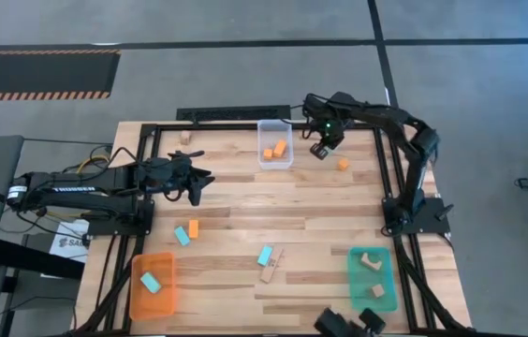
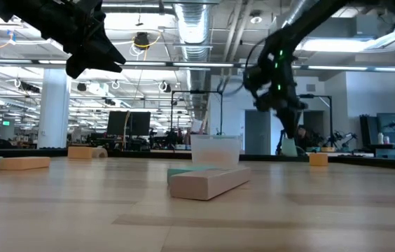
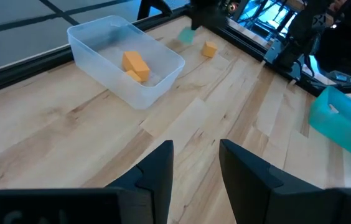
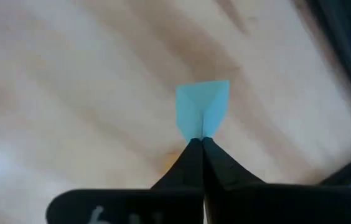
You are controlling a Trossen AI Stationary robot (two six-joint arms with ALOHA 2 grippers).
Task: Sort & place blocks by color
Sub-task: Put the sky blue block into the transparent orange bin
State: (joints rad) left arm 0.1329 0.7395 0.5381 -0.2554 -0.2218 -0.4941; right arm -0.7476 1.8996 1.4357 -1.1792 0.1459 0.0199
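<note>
My right gripper (image 1: 320, 148) hovers just right of the clear tray (image 1: 275, 165) at the table's far side, fingers shut. In the right wrist view its fingertips (image 4: 201, 142) end right at a light blue block (image 4: 203, 106). That block (image 2: 288, 147) shows low under the gripper in the low view. My left gripper (image 1: 197, 187) is open above bare wood at the left-middle (image 3: 195, 163). Two orange blocks (image 1: 274, 150) lie in the clear tray, and another orange block (image 1: 343, 164) rests on the table nearby. My right gripper points down with shut fingers, and its tips meet the near edge of the light blue block (image 4: 195, 132). I cannot tell whether it touches or holds the block.
Loose on the table: two orange blocks (image 1: 193, 227), two teal blocks (image 1: 182, 236) (image 1: 265, 255), a long tan block (image 1: 271, 269) and a tan block (image 1: 186, 137). The orange tray (image 1: 166, 260) holds a teal block; the teal-green tray (image 1: 386, 255) holds tan blocks. A black frame edges the table.
</note>
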